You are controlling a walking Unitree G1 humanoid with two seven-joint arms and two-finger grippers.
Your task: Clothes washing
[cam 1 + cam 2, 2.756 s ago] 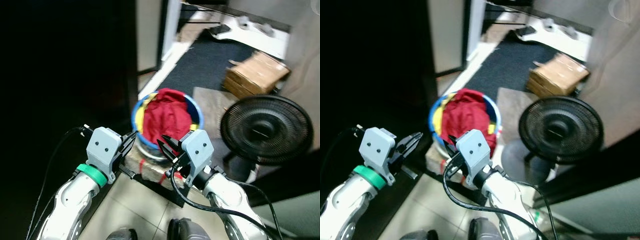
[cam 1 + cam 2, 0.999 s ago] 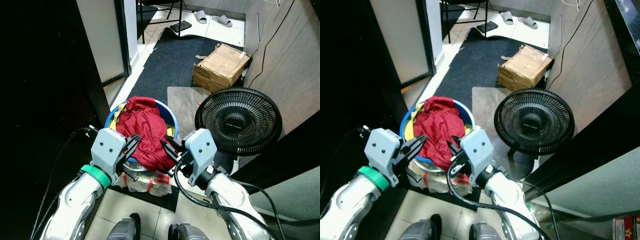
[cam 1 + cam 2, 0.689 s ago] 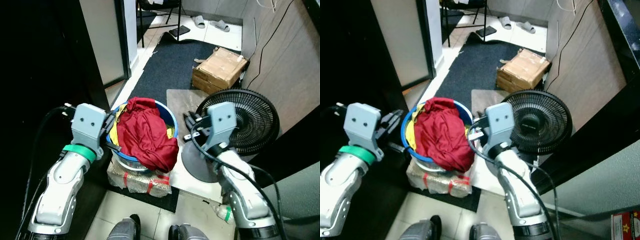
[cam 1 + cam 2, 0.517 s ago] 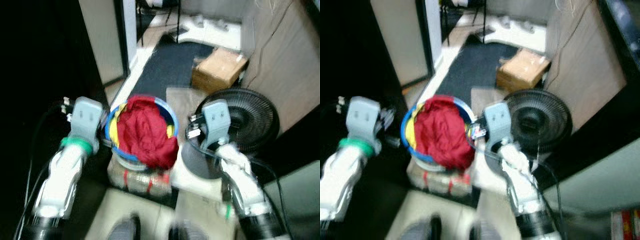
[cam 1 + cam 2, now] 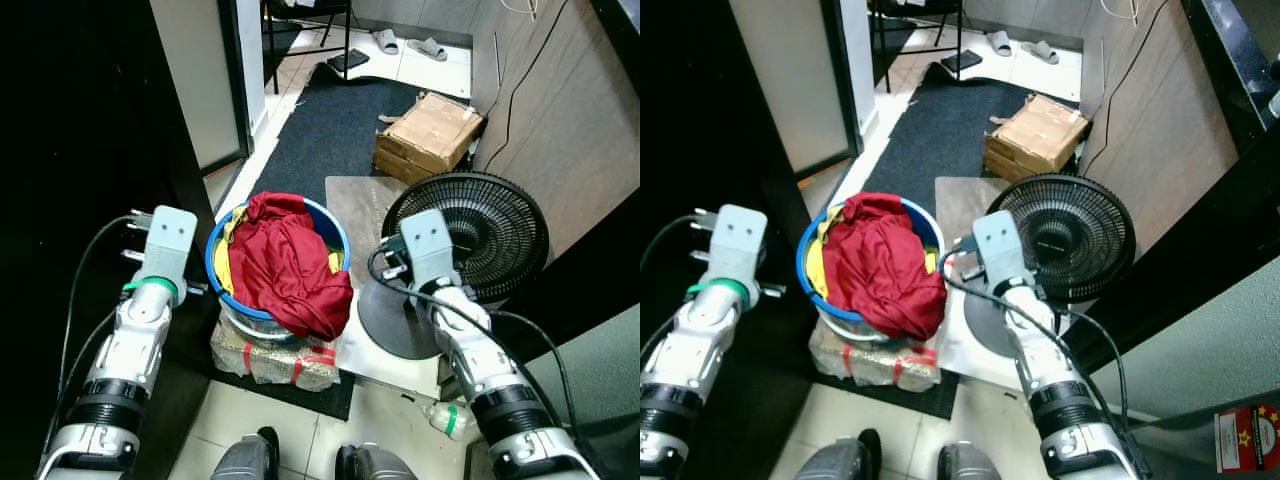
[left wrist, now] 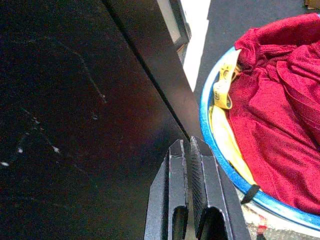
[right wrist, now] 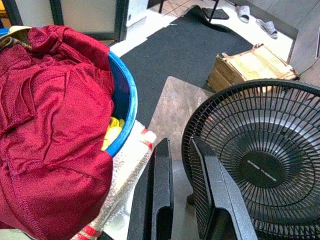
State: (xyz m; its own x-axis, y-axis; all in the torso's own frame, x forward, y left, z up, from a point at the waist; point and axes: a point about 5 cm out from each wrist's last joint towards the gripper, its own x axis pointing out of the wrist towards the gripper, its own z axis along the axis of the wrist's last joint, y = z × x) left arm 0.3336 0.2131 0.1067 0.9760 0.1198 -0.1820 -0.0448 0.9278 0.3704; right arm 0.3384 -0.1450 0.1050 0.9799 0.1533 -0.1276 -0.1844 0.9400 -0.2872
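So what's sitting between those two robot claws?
In the head views, a round blue plastic basin heaped with red cloth sits between the left gripper and right gripper, atop a foil-wrapped block.

A round blue basin sits on a wrapped bundle on the floor. It is heaped with a crumpled red garment that spills over the rim on the near side. Something yellow, probably more clothing, lies under the red along the basin's inner wall.
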